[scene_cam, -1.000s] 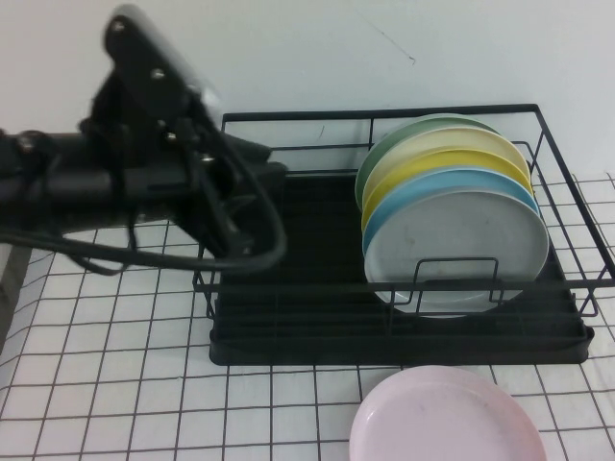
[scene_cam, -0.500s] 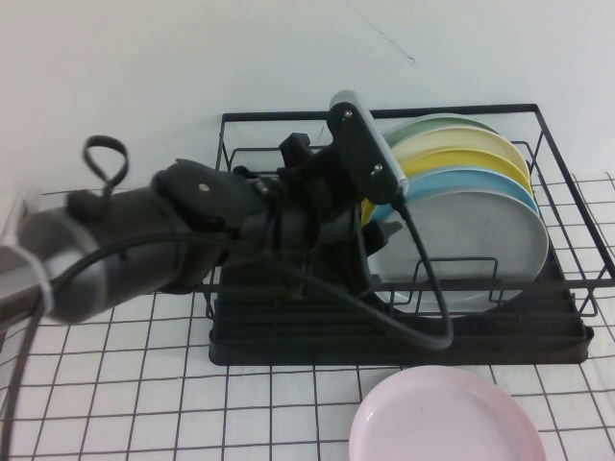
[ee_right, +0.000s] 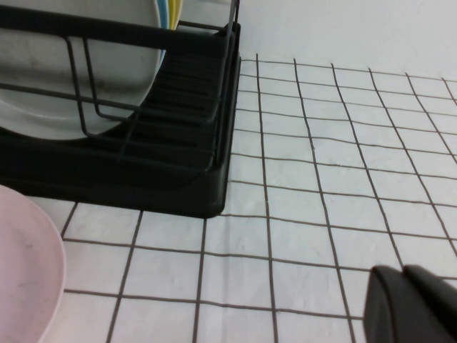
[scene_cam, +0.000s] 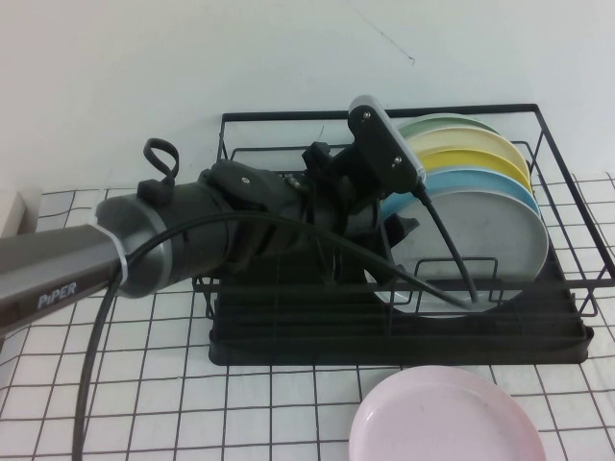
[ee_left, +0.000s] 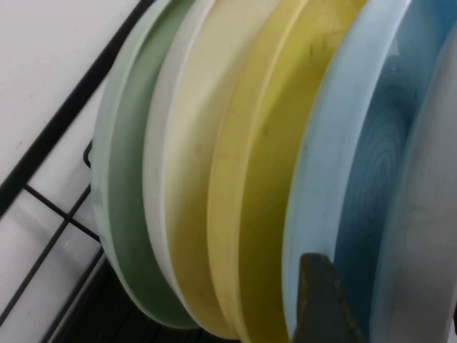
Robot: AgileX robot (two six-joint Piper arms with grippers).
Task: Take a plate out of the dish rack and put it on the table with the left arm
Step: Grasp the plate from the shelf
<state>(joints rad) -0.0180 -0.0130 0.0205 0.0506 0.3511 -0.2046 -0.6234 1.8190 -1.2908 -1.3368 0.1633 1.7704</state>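
The left gripper, open at the left rim of the grey plate standing foremost in the dish rack, risks pinching the touching blue plate too; the right gripper, closed, hangs beside the rack.

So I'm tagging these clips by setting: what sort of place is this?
Probably a mock kitchen worktop at a robot test bench: a black wire dish rack of upright coloured plates, the front one pale grey, on a white grid-lined table. The left gripper reaches among the plates; the right gripper hovers over the table.
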